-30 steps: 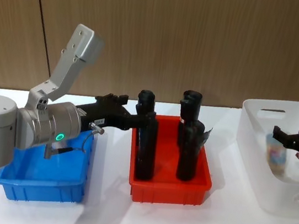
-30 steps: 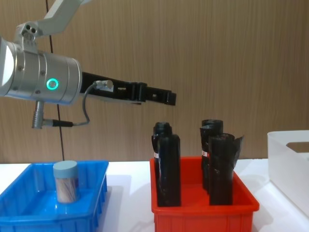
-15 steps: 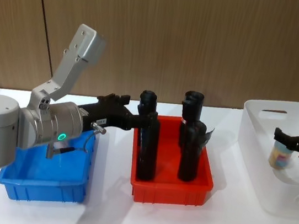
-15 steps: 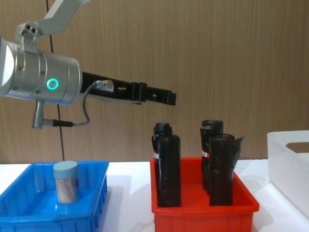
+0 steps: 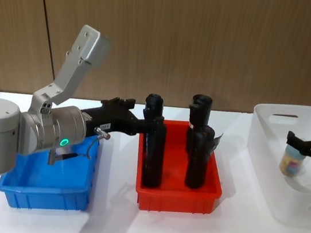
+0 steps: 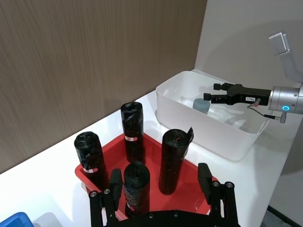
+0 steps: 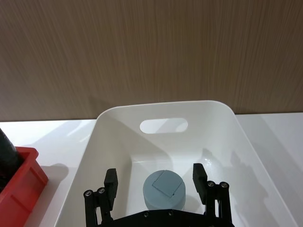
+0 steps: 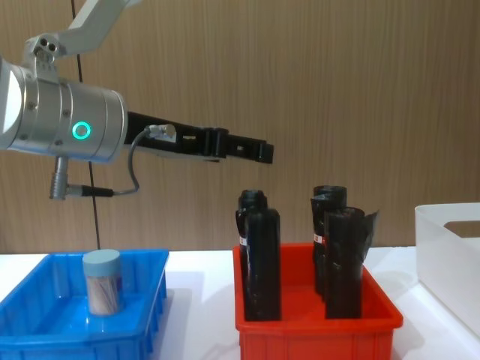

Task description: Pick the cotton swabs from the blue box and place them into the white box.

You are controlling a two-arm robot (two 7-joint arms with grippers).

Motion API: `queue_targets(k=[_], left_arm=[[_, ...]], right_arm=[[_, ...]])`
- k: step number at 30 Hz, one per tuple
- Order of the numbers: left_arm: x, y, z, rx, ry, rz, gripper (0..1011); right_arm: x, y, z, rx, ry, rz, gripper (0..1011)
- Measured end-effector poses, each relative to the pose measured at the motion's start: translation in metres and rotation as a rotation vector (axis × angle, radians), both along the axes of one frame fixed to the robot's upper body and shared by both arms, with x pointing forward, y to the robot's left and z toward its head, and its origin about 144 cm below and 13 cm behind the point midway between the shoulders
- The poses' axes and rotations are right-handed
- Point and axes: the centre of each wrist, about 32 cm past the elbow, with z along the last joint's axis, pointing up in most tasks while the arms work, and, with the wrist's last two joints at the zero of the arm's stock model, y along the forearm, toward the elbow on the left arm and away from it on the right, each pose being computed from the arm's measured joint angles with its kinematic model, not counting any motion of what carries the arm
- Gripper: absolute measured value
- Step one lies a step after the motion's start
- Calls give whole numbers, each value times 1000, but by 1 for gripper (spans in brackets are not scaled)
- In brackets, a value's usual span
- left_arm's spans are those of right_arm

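Note:
One jar of cotton swabs (image 5: pixel 290 161) stands inside the white box (image 5: pixel 284 108) at the right. My right gripper (image 5: pixel 304 141) hovers just over it, open. In the right wrist view its fingers (image 7: pixel 111 182) stand apart on both sides of the jar's pale blue lid (image 7: pixel 163 189) without touching it. Another cotton swab jar (image 8: pixel 101 281) stands in the blue box (image 8: pixel 45 330) at the left. My left gripper (image 8: pixel 264 152) is held high above the table, reaching from over the blue box toward the red bin, and it is open and empty (image 6: pixel 159 182).
A red bin (image 5: pixel 176 197) with several tall rolls of black plastic bags sits between the two boxes. The roll tops rise close to the left gripper's height. A wooden wall runs behind the white table.
The right gripper has drawn slightly away from the jar, which stays standing in the white box. The left arm has not moved.

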Motion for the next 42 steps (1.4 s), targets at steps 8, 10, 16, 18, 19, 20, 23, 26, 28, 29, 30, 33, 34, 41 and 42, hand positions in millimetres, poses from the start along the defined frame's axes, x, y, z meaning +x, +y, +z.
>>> queue_targets(k=[8, 10, 16, 18, 19, 20, 23, 26, 28, 29, 30, 33, 34, 41, 42], left_arm=[[0, 0, 0, 0, 0, 0, 1004], [0, 0, 0, 0, 0, 0, 1004], [0, 0, 0, 0, 0, 0, 1004], [0, 0, 0, 0, 0, 0, 1004], [0, 0, 0, 0, 0, 0, 1004], [0, 0, 0, 0, 0, 0, 1004], [0, 0, 0, 0, 0, 0, 1004], [0, 0, 0, 0, 0, 0, 1004], [0, 0, 0, 0, 0, 0, 1004], [0, 0, 0, 0, 0, 0, 1004], [0, 0, 0, 0, 0, 0, 1004], [0, 0, 0, 0, 0, 0, 1004], [0, 0, 0, 0, 0, 0, 1004], [-3, -1, -5, 9, -16, 15, 1004], [-4, -2, -7, 14, -27, 24, 1004]], right_arm=[[-10, 3, 3, -14, -73, -1, 1002], [-15, 4, 5, -18, -101, -3, 1002], [-29, 8, 9, -32, -185, -6, 1002], [-34, 10, 11, -35, -208, -6, 1002], [-38, 10, 11, -38, -224, -9, 1002], [-40, 11, 13, -40, -239, -8, 1002], [-49, 14, 17, -48, -279, -9, 1002], [-57, 17, 20, -53, -311, -11, 1002], [-61, 18, 22, -56, -329, -12, 1002], [-63, 19, 23, -57, -334, -12, 1002], [-64, 19, 23, -58, -339, -12, 1002], [-67, 20, 25, -60, -352, -13, 1002], [-67, 20, 25, -60, -352, -13, 1002], [-71, 25, 23, -61, -350, -2, 1002], [-74, 27, 22, -62, -348, 4, 1002]])
